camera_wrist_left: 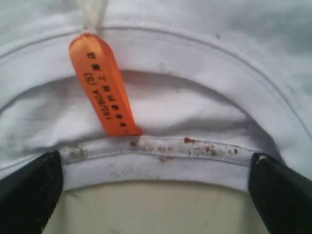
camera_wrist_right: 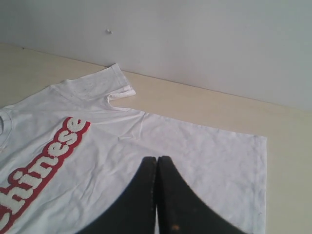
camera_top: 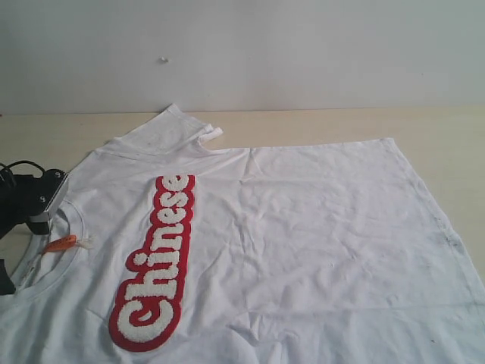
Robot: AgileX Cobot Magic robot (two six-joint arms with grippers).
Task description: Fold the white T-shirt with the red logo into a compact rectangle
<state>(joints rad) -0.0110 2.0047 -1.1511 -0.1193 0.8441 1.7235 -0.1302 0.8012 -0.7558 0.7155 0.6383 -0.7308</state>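
Note:
The white T-shirt (camera_top: pixel 303 227) lies spread flat on the table, collar to the left and hem to the right. The red logo (camera_top: pixel 155 265) runs along its chest and also shows in the right wrist view (camera_wrist_right: pixel 44 158). My left gripper (camera_wrist_left: pixel 155 161) is open at the collar (camera_wrist_left: pixel 161 163), one black finger (camera_wrist_left: pixel 29 190) on each side of the ribbed edge, with the orange neck tag (camera_wrist_left: pixel 105 90) just beyond. My right gripper (camera_wrist_right: pixel 157 160) is shut on nothing and hovers above the shirt's lower body. It is out of the exterior view.
The beige table (camera_top: pixel 341 125) meets a white wall (camera_top: pixel 303 45) behind the shirt. One short sleeve (camera_top: pixel 178 125) points toward the wall. The left arm's black body (camera_top: pixel 30 199) sits at the left edge by the collar.

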